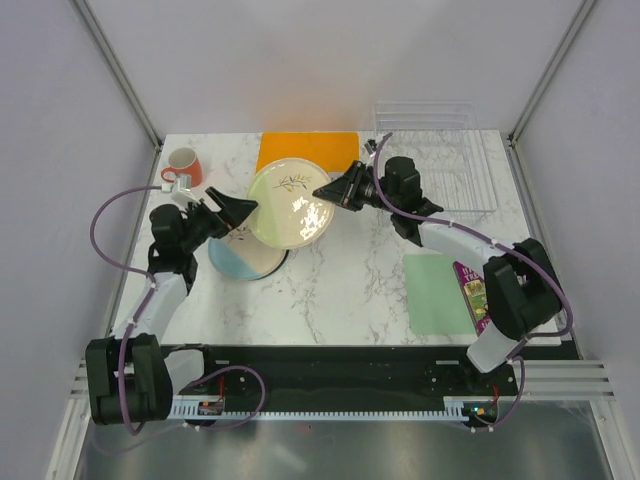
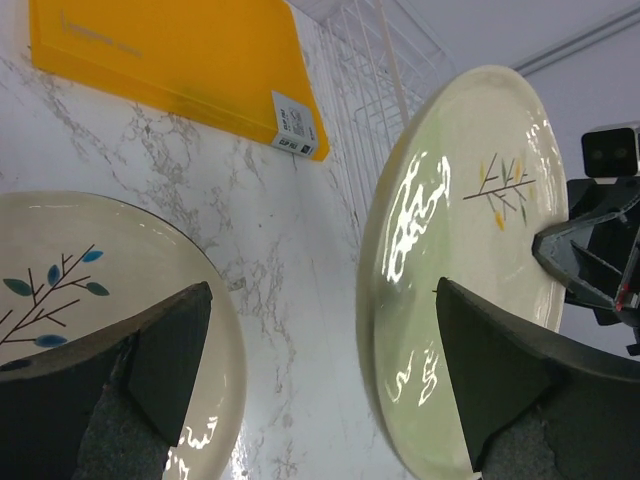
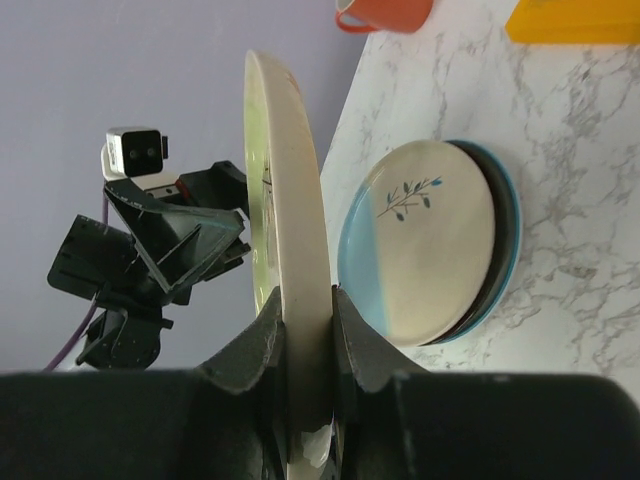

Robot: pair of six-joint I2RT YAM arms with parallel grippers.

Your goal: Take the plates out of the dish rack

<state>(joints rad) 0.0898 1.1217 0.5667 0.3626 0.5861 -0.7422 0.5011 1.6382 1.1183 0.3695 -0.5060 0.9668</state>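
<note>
A cream plate with a sprig (image 1: 288, 205) hangs nearly flat above the table, and my right gripper (image 1: 335, 192) is shut on its right rim. The right wrist view shows that plate (image 3: 290, 200) edge-on, clamped between the fingers of the right gripper (image 3: 308, 300). My left gripper (image 1: 240, 210) stands open at the plate's left rim. In its wrist view the plate (image 2: 470, 250) is seen beside the right finger. Below lies a blue-and-cream plate (image 1: 240, 262) on top of a stack. The wire dish rack (image 1: 440, 160) stands at the back right, with no plate showing in it.
An orange board (image 1: 307, 152) lies at the back centre. An orange-red mug (image 1: 183, 166) stands at the back left. A green mat (image 1: 438, 292) and a small package (image 1: 470, 290) lie at the front right.
</note>
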